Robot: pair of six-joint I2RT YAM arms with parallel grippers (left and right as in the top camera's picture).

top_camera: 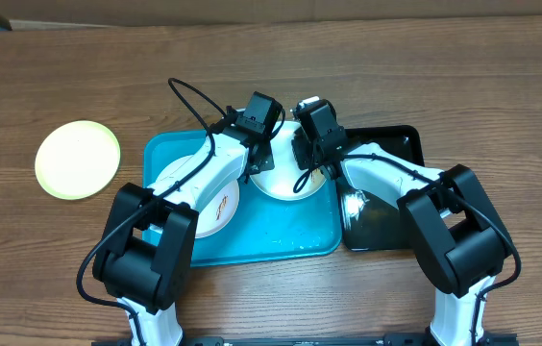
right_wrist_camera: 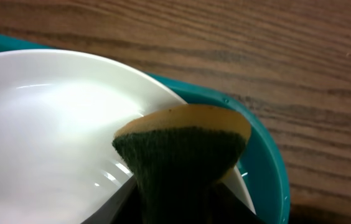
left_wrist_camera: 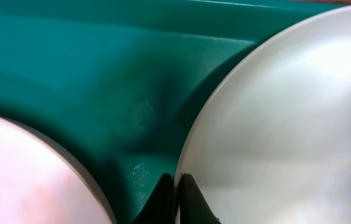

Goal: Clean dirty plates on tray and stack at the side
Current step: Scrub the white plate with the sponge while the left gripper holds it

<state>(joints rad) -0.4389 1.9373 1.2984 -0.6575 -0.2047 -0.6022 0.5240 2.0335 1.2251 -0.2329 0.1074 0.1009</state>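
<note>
We're pinching plate [left_wrist_camera: 287,124] rim in left hand [left_wrist_camera: 177,200]; right hand [right_wrist_camera: 178,208] gripping sponge [right_wrist_camera: 182,155], tray [right_wrist_camera: 270,171] rim just beyond, open table [right_wrist_camera: 225,37] past.

Overhead: the left arm [top_camera: 194,183] covers most of the smeared left plate [top_camera: 221,210], and the two wrist cameras [top_camera: 259,113] conceal part of the centre plate [top_camera: 285,185]. Left wrist view: both plates run off frame. Right wrist view: the sponge [right_wrist_camera: 182,155], cut off at the bottom edge, hides how it is held.
</note>
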